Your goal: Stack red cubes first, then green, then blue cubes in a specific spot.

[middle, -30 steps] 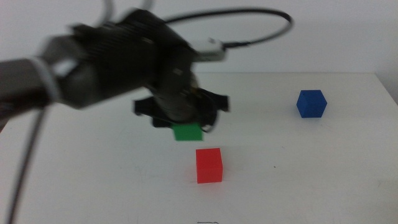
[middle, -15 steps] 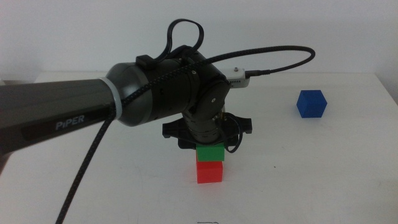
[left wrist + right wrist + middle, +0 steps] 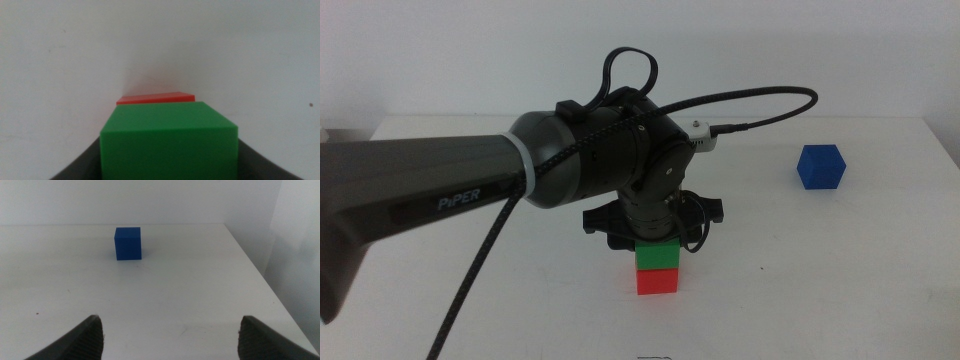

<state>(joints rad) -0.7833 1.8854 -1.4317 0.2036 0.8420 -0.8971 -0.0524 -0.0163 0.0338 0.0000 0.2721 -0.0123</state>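
The red cube (image 3: 657, 282) sits on the white worktop (image 3: 820, 280) and serves as the base, so that first part looks settled. The green cube (image 3: 656, 255) is directly on top of the red cube, faces lined up as far as the middle view shows. The left tool (image 3: 655, 238) is down over the green cube, its dark jaws closed on either side of it; in the left wrist view the green block (image 3: 169, 139) fills the space between them, with a sliver of red (image 3: 156, 98) showing beyond it. So the second layer is placed but, I'd judge, not yet let go.

The blue cube (image 3: 820, 166) stands alone, well apart from the red cube, off to the far right side of the worktop. The right tool (image 3: 170, 335) waits spread wide and empty, with the blue cube (image 3: 128, 243) ahead of it. What's left, by my reckoning: free the green, then bring the blue onto the pile.
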